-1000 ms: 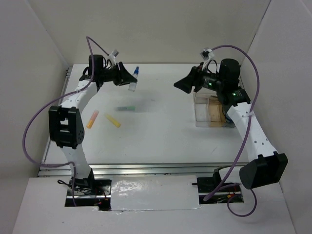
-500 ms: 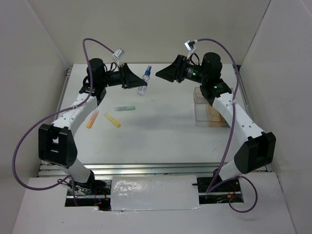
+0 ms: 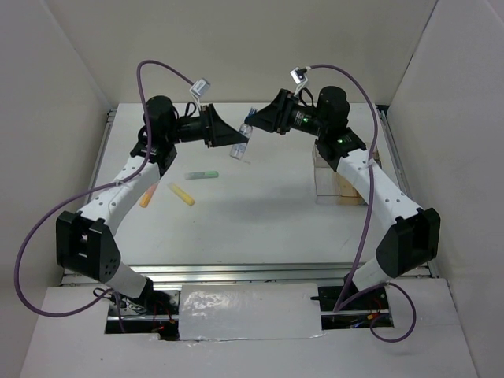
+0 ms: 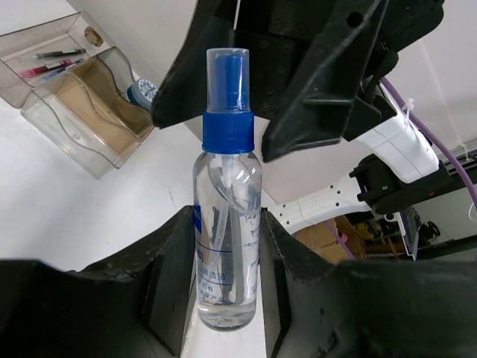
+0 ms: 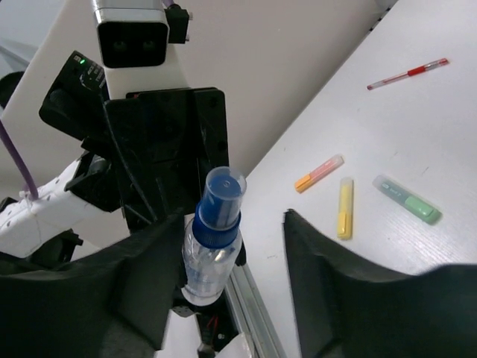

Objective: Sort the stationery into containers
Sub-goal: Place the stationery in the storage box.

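A clear blue-tipped tube [image 4: 226,231], a small bottle with a blue cap, stands upright between the fingers of my left gripper [image 4: 227,224], which is shut on its body. In the top view that tube [image 3: 237,151] hangs above the table's far middle in the left gripper [image 3: 240,142]. My right gripper [image 3: 253,126] faces it from the right, at the cap end. In the right wrist view the tube [image 5: 212,246] lies between the open jaws of the right gripper [image 5: 235,261], close to the left finger, with a wide gap to the right one. The clear container [image 3: 342,179] stands far right.
Green [image 3: 201,175], yellow [image 3: 182,194] and orange [image 3: 149,192] markers lie on the table's left half. A red pen [image 5: 408,74] lies further back. Thin pens [image 4: 52,63] lie in one compartment of the container [image 4: 74,101], and a blue-white roll [image 4: 141,93] sits at its side.
My left arm has carried the tube rightward to the middle. My right gripper has swung left from just left of the container to the tube's cap end.
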Controlling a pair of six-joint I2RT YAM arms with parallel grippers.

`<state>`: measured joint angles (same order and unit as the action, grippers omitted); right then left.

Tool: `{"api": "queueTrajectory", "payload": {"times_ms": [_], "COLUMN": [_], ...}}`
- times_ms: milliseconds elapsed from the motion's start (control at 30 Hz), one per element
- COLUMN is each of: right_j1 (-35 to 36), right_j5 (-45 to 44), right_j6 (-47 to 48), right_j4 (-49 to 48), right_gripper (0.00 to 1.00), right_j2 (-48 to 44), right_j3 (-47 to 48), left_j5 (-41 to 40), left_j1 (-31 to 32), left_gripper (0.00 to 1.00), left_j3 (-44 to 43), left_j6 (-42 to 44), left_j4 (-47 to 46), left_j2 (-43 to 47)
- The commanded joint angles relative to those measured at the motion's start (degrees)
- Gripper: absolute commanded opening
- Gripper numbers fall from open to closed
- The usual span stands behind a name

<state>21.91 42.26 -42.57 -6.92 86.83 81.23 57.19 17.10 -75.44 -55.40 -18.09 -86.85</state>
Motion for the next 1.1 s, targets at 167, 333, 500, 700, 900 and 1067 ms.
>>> {"api": "queueTrajectory", "payload": {"times_ms": [167, 333, 500, 700, 900, 1067], "right_j1": [1.11, 1.99, -0.11, -8.27, -19.07, -24.8], "right_j5": [0.28, 1.33, 1.42, 6.07, 6.62, -1.02], "right_j6": [-1.47, -1.29, -0.77, 9.04, 32.24, 60.64], "right_j4": [-6.79, -8.2, -6.88, 2.85, 28.93, 53.03], "right_gripper": [0.36, 0.11, 0.0, 0.0, 0.0, 0.0], "right_j2": [-0.6, -1.66, -2.36, -4.55, -5.71, -1.15], "right_j3": [2.97, 1.3, 0.6, 1.73, 8.74, 14.82], "left_j5": [-1.73, -2.78, -5.32, -12.69, -17.28, -23.78], "left_j1": [1.79, 1.88, 1.62, -1.1, -5.4, -5.33], "left_gripper": [0.0, 0.07, 0.64, 0.99, 0.99, 0.99], "left_j3": [-1.9, -2.78, -5.15, -7.09, -7.44, -9.38], "left_j6": [2.05, 2.31, 6.78, 19.61, 29.63, 37.11], "left_j4": [0.42, 1.47, 10.51, 26.49, 34.25, 40.58], "left_j2": [1.95, 1.68, 0.89, 0.89, 1.07, 0.63]}}
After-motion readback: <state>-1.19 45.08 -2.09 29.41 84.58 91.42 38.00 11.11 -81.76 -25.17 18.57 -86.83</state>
